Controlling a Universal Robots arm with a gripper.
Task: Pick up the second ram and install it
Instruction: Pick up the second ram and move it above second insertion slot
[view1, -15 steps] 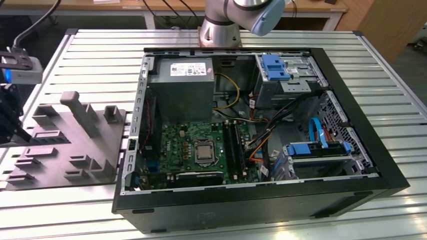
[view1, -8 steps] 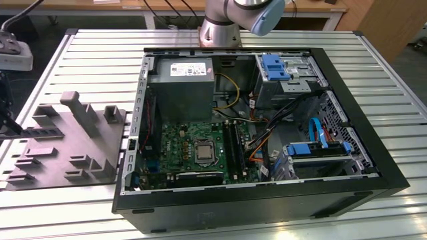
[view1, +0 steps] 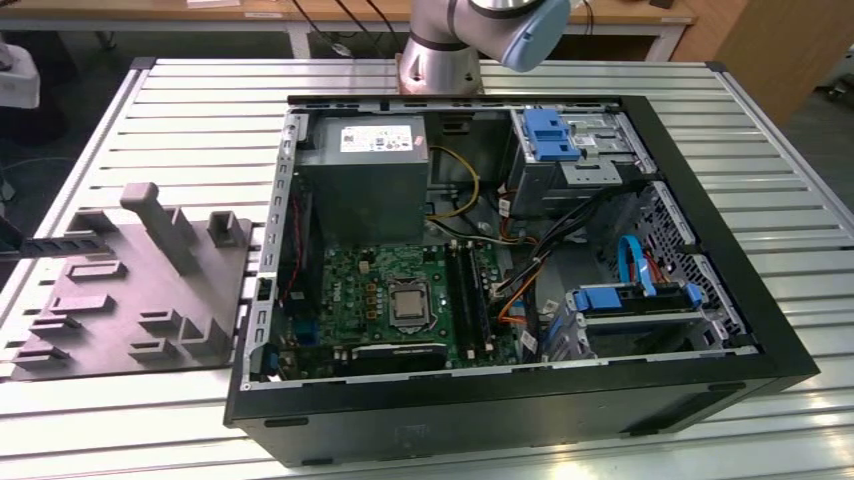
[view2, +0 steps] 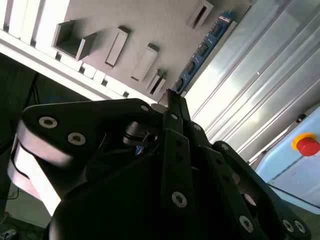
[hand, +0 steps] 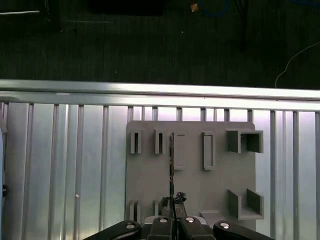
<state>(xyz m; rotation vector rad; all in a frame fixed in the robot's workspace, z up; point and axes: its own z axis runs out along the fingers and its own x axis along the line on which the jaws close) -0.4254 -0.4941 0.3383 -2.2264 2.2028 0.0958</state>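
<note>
The second ram (view2: 204, 49) is a thin blue stick with dark chips. It is held in my gripper above the grey fixture (view2: 165, 25). In the first wrist view the ram (hand: 171, 162) appears edge-on as a dark line across the fixture (hand: 195, 175). My gripper (view2: 172, 96) hangs well above the fixture, gripping one end of the ram. Its black fingers are shut together with the ram between them. The fingertips (hand: 172, 201) meet in line with the stick. The fixture (view1: 120, 300) lies on the slatted table at the exterior view's left.
The open computer case (view1: 694, 250) lies to the right of the fixture, with the motherboard (view1: 387, 290) and black slot rails (view1: 467, 290) inside. The table edge (hand: 160, 89) runs just beyond the fixture. A red button (view2: 307, 145) sits on a pale box.
</note>
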